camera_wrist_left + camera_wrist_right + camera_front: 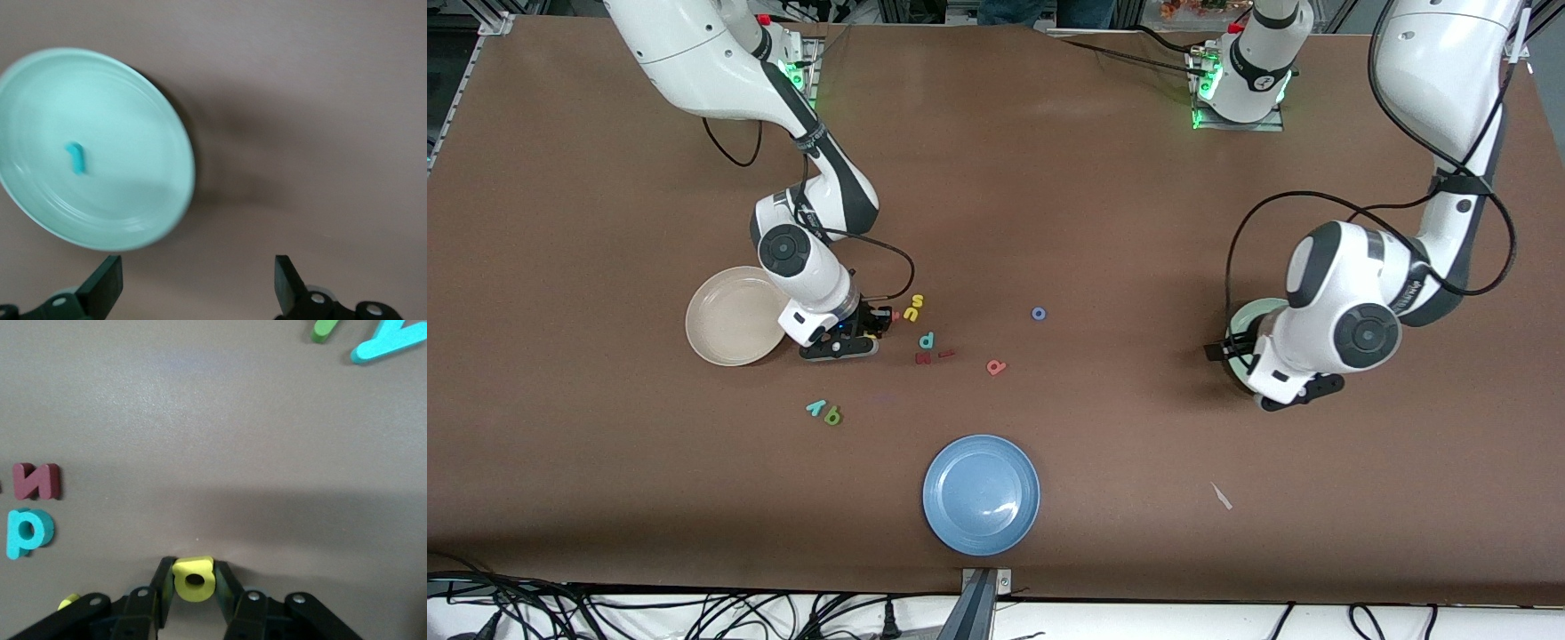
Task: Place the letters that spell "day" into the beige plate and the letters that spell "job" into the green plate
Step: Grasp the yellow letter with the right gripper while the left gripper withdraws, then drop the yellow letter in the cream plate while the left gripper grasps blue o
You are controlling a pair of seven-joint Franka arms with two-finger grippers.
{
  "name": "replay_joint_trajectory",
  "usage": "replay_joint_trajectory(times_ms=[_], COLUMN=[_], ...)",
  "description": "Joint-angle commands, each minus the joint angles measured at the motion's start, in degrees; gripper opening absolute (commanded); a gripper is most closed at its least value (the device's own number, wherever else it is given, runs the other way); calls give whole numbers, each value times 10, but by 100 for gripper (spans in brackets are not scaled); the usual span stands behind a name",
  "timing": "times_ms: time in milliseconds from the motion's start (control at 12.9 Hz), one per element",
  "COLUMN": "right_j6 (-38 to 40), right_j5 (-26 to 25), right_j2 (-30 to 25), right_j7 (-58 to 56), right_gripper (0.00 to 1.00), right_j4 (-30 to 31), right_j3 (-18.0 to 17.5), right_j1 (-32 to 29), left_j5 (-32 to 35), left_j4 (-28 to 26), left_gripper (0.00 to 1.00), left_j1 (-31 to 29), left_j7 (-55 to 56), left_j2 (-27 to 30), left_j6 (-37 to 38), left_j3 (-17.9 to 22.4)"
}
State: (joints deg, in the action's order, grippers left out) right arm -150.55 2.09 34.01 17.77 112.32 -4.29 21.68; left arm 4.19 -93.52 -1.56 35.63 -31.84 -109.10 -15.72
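Gripping yellow "a" (194, 578) w/ closed jaws, right gripper (869, 325) sits mid-left of front frame beside beige plate (713, 342). Left gripper (198, 287), jaws open, hovers by green plate (167, 120) w/ teal "j" (76, 157) inside.

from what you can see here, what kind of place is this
Probably a robotics lab: two Franka arms bolted to a brown table, foam letters scattered between plates, and cables trailing off the table edge.

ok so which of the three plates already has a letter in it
The green plate, under the left arm: a teal "j" lies in it. The beige plate and the blue plate hold none.
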Motion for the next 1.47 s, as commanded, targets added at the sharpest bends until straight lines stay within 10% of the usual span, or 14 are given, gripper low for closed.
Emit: replay_joint_trajectory(times_ms=[0,1391], right_j6=[20,175], right_j5=[-2,-11], right_j2=[-22,-206], right_j7=[-8,-266], right_gripper=[29,29], right_j4=[6,113], right_j3=[0,1], right_j1=[-3,-161], left_j5=[1,137], left_j4=[4,-35], left_gripper=[100,81], left_j1=[3,217], left_j7=[89,466], left_j2=[5,-91], left_j6=[6,-257], left_j3=[-44,-63])
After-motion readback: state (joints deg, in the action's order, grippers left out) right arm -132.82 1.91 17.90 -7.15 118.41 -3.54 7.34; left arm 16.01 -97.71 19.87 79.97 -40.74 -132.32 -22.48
